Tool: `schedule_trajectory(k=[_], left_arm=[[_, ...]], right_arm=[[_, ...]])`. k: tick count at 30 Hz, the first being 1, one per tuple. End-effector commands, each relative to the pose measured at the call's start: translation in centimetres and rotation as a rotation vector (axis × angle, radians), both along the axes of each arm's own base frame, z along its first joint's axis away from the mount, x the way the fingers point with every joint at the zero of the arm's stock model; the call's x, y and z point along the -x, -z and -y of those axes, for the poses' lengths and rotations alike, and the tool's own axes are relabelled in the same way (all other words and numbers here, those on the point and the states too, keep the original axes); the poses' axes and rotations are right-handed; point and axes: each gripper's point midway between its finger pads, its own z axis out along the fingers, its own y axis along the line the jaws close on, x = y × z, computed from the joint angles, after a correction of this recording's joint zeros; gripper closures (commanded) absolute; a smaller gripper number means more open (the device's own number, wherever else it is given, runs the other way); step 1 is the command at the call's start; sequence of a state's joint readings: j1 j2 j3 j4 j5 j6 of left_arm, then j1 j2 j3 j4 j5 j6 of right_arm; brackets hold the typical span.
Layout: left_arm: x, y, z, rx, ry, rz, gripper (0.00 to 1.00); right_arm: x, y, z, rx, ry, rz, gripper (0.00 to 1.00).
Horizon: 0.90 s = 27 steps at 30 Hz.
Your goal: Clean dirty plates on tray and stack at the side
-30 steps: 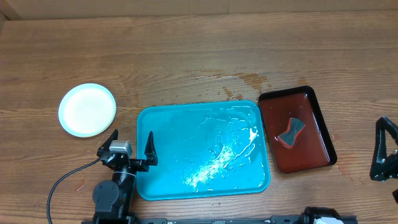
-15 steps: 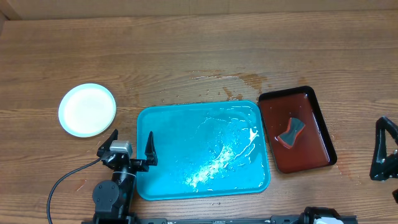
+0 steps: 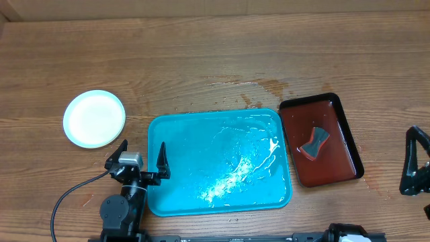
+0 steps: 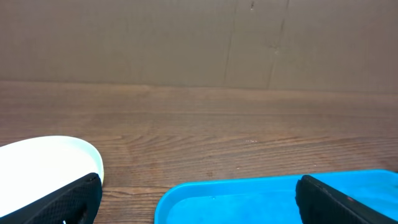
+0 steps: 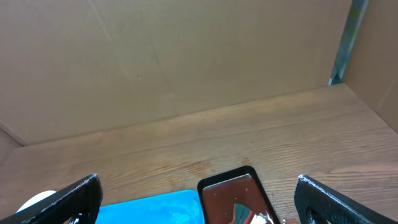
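Plates: one round white plate [image 3: 94,118] is showing on the table [image 3: 201,60]; whether others are lying beneath it cannot be told.
Trays: two are lying side by side, a turquoise tray [image 3: 181,148] and a dark red tray [image 3: 329,165].
Sponges: one sponge [image 3: 314,142] is sitting in the dark red tray.
Grippers: two are showing, the left gripper [image 3: 143,149] and the right gripper [image 3: 416,161].
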<state>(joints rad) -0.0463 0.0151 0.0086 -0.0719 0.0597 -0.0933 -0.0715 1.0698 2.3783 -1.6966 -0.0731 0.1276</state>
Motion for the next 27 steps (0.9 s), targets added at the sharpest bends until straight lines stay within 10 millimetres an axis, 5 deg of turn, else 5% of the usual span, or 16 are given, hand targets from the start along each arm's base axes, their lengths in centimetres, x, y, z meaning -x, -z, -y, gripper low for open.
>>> schedule_trajectory(k=[1,27], left_arm=[[0.07,-0.03,0.34,-0.025,0.019,0.009,0.0],[0.07,-0.03,0.34,-0.025,0.019,0.009,0.0]], right_arm=[[-0.26,0.06,0.11,-0.001,0.005,-0.005,0.0],[-0.37,-0.12,0.44,0.007,0.023,0.002,0.0]])
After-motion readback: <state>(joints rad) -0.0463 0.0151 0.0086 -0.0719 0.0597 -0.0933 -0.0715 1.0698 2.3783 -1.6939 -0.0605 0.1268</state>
